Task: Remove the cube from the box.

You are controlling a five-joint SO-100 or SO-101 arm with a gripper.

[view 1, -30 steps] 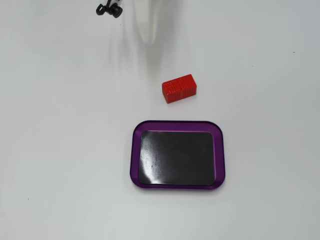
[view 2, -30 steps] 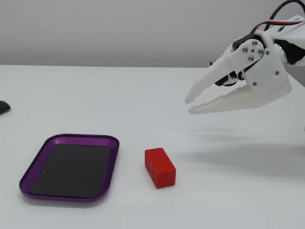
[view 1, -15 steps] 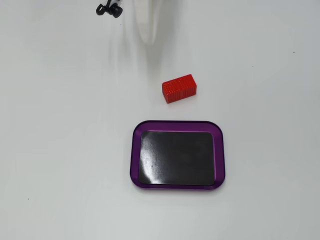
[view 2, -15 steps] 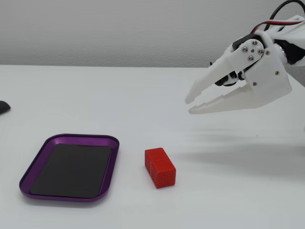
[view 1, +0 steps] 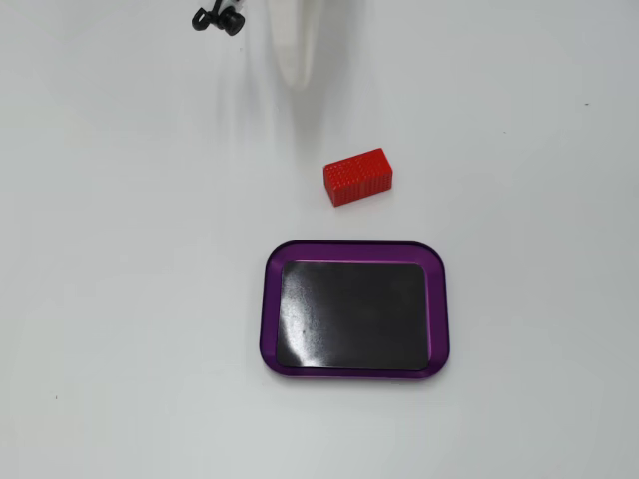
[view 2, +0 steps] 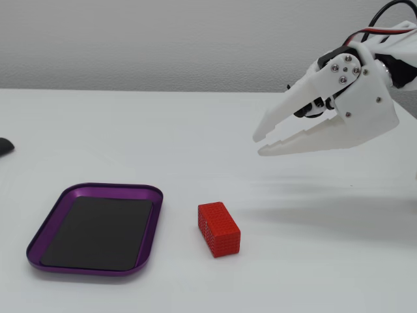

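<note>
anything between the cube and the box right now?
Nothing. In both fixed views only bare white table separates the cube from the box; they're apart, not touching.

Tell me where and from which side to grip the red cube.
Grip the red cube across its two long side faces, near its middle, coming straight down from above. It lies flat on the table, clear of the purple tray, so both sides look free; its narrow width probably suits the gripper, whose fingers are only slightly apart.

Ridged red cube (view 2: pixel 219 229), glossy purple-rimmed box (view 2: pixel 151 227), smooth white table (view 2: pixel 195 130)
</note>
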